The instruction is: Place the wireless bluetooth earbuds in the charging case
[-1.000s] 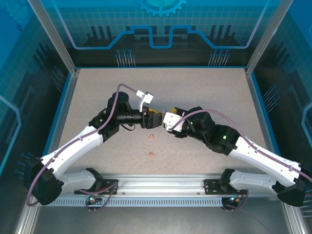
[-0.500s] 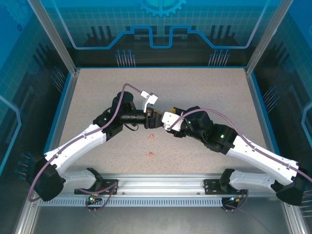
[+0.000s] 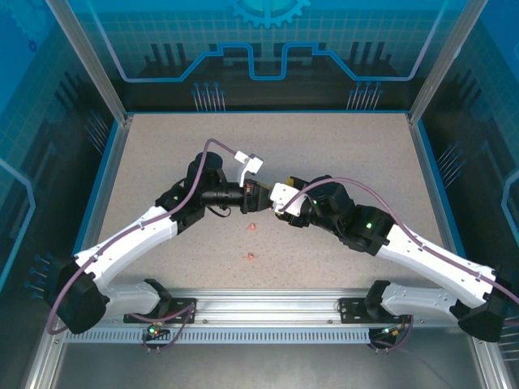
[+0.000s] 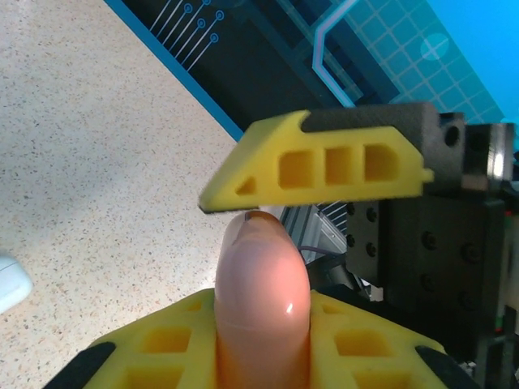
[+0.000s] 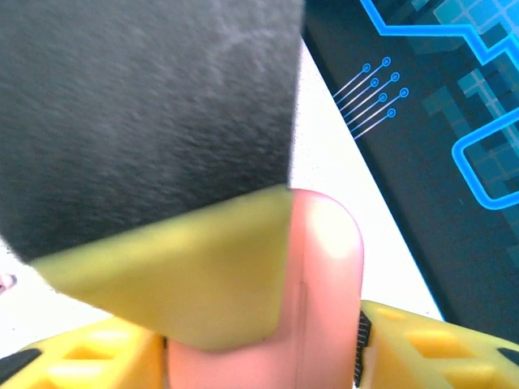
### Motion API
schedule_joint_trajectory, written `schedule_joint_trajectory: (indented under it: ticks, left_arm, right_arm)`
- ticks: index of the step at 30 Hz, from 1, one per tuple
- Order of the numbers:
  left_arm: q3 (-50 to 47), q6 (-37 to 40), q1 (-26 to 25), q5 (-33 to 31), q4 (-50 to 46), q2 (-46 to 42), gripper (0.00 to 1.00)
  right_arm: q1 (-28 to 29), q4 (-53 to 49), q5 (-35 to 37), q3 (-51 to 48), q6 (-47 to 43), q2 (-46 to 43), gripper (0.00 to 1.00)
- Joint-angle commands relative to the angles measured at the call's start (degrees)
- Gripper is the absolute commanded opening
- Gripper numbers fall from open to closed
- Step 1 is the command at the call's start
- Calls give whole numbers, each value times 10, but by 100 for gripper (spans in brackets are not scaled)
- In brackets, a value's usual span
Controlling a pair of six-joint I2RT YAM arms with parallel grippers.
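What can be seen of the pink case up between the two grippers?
The pink case looks like smooth, glossy plastic, rounded at its end, with a thin seam across it and a darker spot at its tip. It is clamped between the left gripper's yellow fingers. It also sits between the right gripper's fingers; whether those grip it is unclear.

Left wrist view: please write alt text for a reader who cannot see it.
A smooth pink case is pinched by the left gripper between its two yellow jaws, above a speckled beige table. A white rounded object sits at the left edge.
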Motion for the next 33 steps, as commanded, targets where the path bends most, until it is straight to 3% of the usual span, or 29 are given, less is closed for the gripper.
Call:
schedule_joint_trajectory:
  ticks: [1, 6, 12, 15, 20, 33]
  left_arm:
    - [11, 24, -7, 10, 12, -11, 21]
    - [-15, 65, -7, -21, 46, -42, 16]
    - [-80, 155, -8, -48, 156, -86, 8]
    - [-128, 200, -11, -59, 235, -107, 6]
    - [-189, 244, -17, -59, 337, -129, 4]
    - [-196, 257, -20, -60, 325, -145, 1]
  right_arm:
    - [-23, -1, -16, 15, 35, -1, 67]
    - [-58, -33, -82, 14, 82, -39, 100]
    - [-126, -23, -280, -9, 166, -111, 100]
    - [-142, 13, -334, -21, 210, -133, 100]
    - [-146, 48, -353, -20, 245, -125, 100]
    - [-146, 78, -358, 9, 253, -50, 100]
